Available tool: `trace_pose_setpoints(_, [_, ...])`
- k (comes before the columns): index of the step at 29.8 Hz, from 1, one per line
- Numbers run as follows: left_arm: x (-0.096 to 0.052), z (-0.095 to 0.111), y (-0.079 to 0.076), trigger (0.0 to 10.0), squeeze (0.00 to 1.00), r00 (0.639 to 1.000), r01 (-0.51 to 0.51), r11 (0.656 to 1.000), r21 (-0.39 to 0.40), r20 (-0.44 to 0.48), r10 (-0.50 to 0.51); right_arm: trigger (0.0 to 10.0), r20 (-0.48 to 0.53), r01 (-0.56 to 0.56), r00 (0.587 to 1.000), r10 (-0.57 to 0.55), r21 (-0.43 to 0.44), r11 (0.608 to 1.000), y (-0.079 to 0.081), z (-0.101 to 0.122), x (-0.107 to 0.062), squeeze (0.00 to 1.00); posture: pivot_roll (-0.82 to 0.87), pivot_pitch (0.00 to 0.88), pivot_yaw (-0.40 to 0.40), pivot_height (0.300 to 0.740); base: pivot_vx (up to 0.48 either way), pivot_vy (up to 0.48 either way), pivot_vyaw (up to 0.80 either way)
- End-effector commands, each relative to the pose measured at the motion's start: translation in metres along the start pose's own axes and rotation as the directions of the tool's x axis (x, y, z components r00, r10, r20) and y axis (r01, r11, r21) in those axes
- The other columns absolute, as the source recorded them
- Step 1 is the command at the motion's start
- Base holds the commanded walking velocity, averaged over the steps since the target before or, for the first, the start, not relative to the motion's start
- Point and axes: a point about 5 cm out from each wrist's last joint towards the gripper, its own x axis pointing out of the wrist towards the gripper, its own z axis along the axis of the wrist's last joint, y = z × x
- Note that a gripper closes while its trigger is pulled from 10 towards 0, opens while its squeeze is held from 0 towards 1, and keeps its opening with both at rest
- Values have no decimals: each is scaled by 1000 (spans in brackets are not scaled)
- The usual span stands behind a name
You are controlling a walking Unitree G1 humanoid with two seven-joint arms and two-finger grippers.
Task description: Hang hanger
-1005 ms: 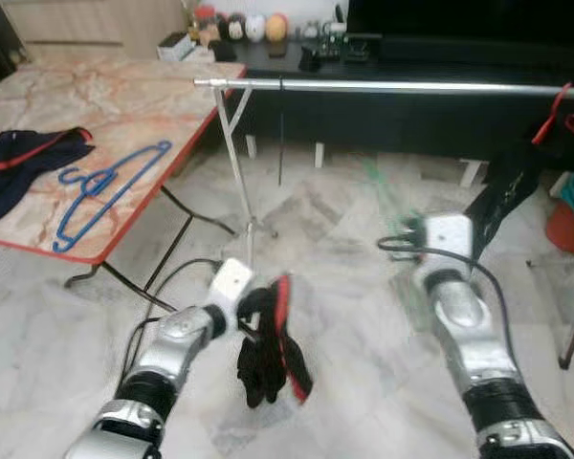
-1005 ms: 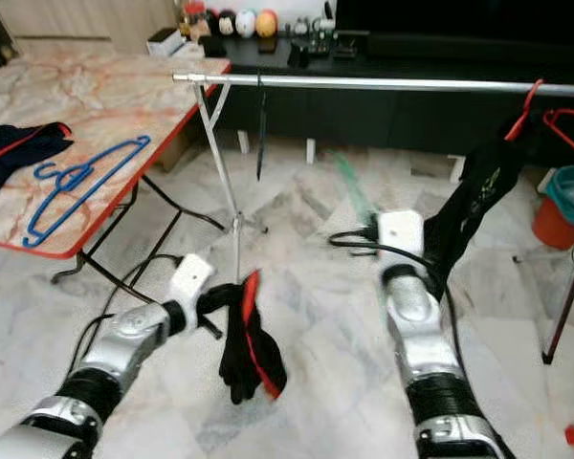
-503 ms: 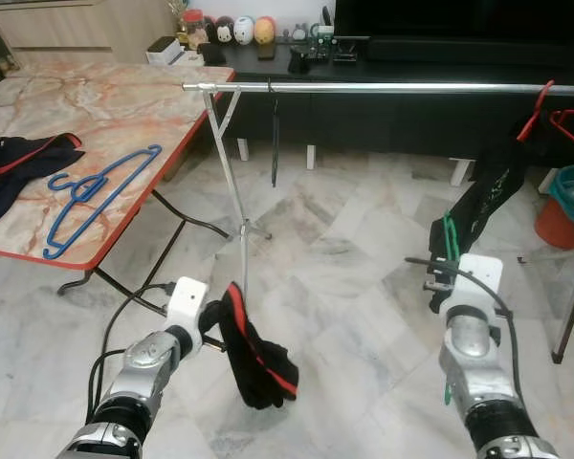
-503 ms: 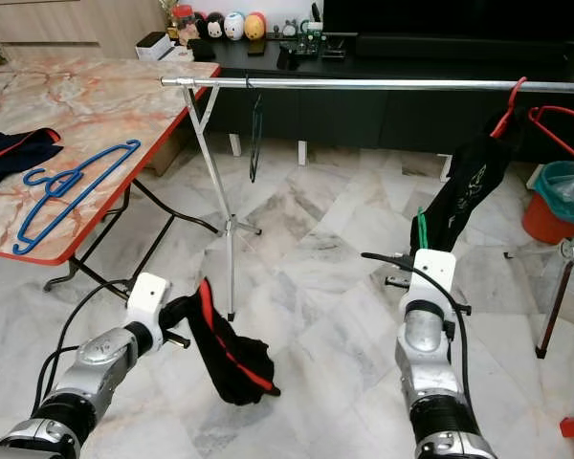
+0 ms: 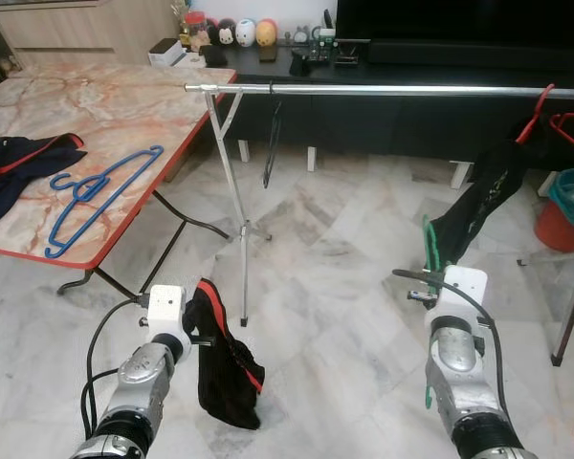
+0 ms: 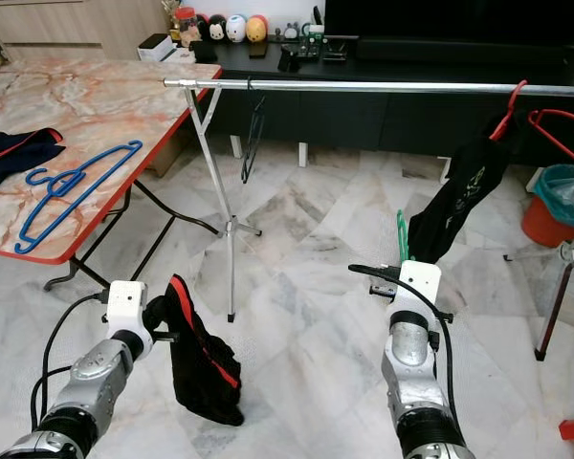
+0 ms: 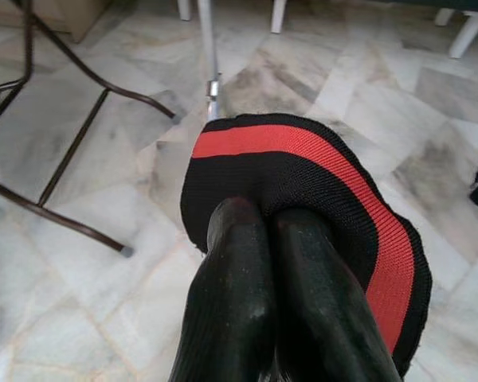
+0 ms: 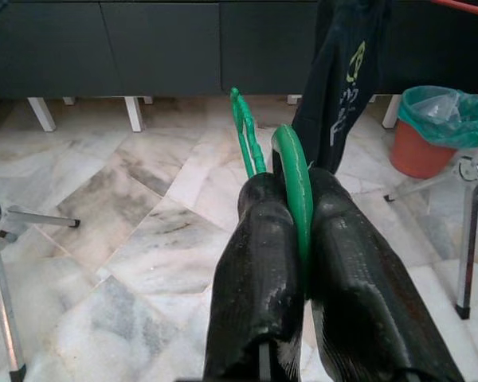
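the green hanger is mostly hidden: the right gripper has its fingers pressed onto it, and only the hook and a short stretch of the frame rise past the fingertips. the left gripper is clamped into a black garment with a red stripe, whose lower part the wrist picture's edge cuts off. on the marble table, a dark garment at the left edge is cut by the frame. the rail runs out of the picture at right. the small items on the far cabinet are too small to identify.
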Motion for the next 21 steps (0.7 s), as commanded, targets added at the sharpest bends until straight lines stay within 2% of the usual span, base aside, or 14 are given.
trace_pose_setpoints(1, [-1, 2, 4, 10000, 0, 999, -25, 1000, -18, 21, 25, 10000, -13, -13, 1000, 13, 10, 1000, 3, -5, -3, 0, 23, 0, 47, 740, 0, 0, 0])
trace_pose_setpoints(5, [0, 4, 5, 10000, 0, 999, -42, 998, -50, 29, 43, 10000, -16, -17, 1000, 17, 14, 1000, 4, -7, -4, 0, 26, 0, 47, 740, 0, 0, 0])
trace_pose_setpoints(16, [2, 7, 3, 10000, 0, 998, -46, 998, -44, 46, 48, 10000, -33, -36, 999, 37, 19, 999, 9, -13, -6, 0, 39, 0, 48, 740, 0, 357, 0])
trace_pose_setpoints(21, [5, 16, 2, 10000, 0, 996, -47, 998, -47, 76, 51, 10000, -30, -32, 999, 33, 22, 999, 8, -11, -5, 0, 43, 0, 50, 740, 0, 359, 0])
